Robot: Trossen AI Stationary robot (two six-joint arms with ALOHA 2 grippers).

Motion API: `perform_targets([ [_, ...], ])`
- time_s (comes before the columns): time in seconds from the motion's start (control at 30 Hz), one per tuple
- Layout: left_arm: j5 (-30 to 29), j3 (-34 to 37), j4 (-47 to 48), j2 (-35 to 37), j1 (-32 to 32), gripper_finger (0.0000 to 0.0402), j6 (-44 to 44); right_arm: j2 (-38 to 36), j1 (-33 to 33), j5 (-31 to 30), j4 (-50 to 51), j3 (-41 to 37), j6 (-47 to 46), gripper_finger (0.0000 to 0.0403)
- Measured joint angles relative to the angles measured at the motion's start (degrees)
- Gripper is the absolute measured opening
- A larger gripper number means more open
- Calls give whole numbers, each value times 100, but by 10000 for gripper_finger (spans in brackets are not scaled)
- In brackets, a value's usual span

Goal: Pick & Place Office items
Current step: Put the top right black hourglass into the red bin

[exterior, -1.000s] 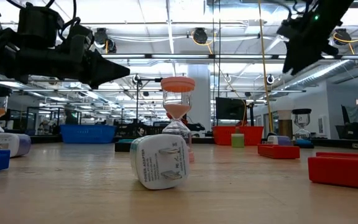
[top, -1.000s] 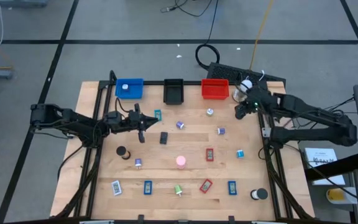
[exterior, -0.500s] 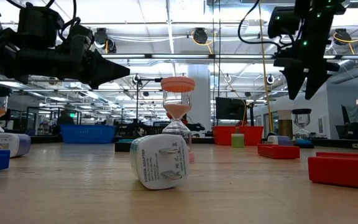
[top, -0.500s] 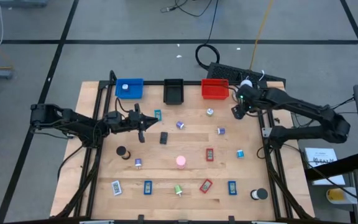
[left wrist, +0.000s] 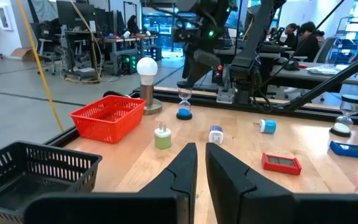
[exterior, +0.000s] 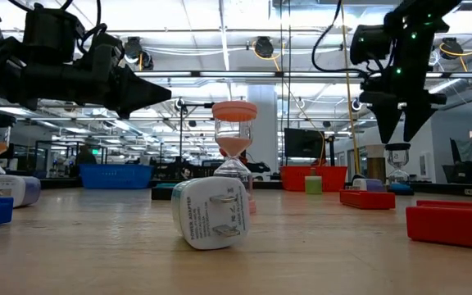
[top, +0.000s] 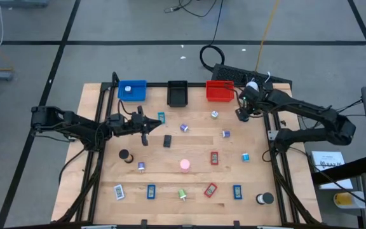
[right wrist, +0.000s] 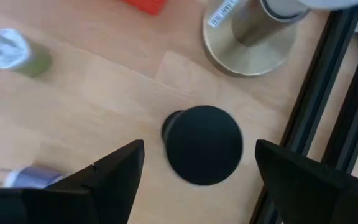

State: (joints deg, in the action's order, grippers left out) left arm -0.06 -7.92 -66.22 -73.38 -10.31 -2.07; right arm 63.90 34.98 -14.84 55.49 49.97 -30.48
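Observation:
The office items lie scattered on the wooden table: small flat rectangles, plugs and hourglasses. My right gripper points steeply down at the far right, open. Its fingers stand on either side of, and just above, the black top of a small hourglass, which stands upright on its black base. My left gripper hovers level over the table's left middle, shut and holding nothing. A white plug lies near the front, with a pink hourglass behind it.
Blue, black and red trays line the far edge. A white ball-topped stand rises close beside my right gripper, its round base next to the hourglass. The black frame rail runs along the right edge.
My right gripper has sunk and shifted a little toward the table's left. It has tipped from a slant to point steeply down over the black-topped hourglass, and its fingers have opened wide.

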Motion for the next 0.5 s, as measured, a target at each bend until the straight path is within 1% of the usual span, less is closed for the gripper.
perform_targets([
  [0.17, -1, 0, 0, 0, 0, 42, 0, 0, 127, 178, -311, -356, 153, 302],
  [0.3, 1, 0, 0, 0, 0, 42, 2, 0, 137, 166, -527, -531, 265, 291],
  [0.4, 1, 0, 0, 0, 0, 42, 2, 0, 138, 165, -664, -606, 269, 276],
  [0.5, 1, 0, 0, 0, 0, 42, 2, 0, 138, 167, -781, -668, 330, 251],
])
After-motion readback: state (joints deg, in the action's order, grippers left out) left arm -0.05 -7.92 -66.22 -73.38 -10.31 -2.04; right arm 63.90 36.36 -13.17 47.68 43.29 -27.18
